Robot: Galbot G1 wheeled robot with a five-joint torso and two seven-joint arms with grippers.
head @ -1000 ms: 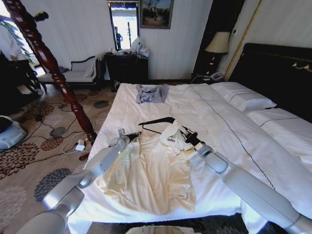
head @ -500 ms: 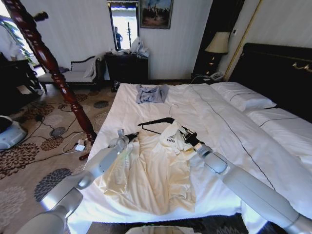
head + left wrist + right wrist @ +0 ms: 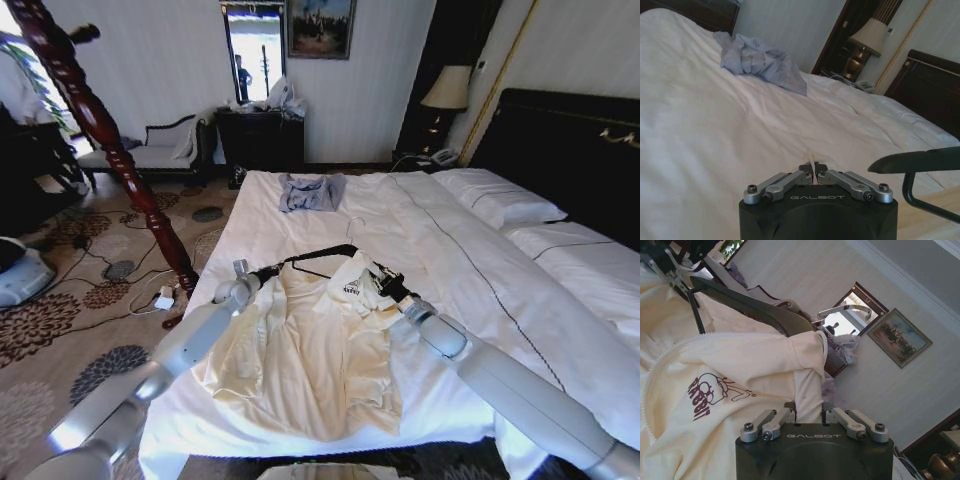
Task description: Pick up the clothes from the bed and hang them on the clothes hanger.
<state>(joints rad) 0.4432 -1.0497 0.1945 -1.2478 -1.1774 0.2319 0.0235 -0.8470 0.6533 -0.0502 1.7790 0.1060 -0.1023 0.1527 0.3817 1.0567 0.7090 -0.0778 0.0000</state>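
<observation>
The clothes [image 3: 310, 350], a cream long-sleeved top, lie spread on the white bed [image 3: 450, 250]. The shoulder with the dark logo [image 3: 710, 392] is raised at the top's far end. My right gripper [image 3: 380, 283] [image 3: 809, 415] is shut on that raised cream fabric. The dark clothes hanger [image 3: 315, 254] [image 3: 750, 305] lies just beyond the collar, one arm tucked into the raised shoulder, its silver hook [image 3: 353, 222] pointing away. My left gripper [image 3: 258, 275] [image 3: 814, 172] is at the hanger's left end, shut on a thin fold of the cream fabric.
A grey-blue garment [image 3: 308, 190] lies farther up the bed. White pillows [image 3: 500, 200] and a dark headboard [image 3: 560, 140] are at right. A reddish-brown turned post [image 3: 100, 130] leans left of the bed, over patterned carpet with cables. A lamp [image 3: 447, 90] stands behind.
My left gripper has shifted slightly left and up beside the hanger's left end, which now shows longer. The raised shoulder in my right gripper has barely moved.
</observation>
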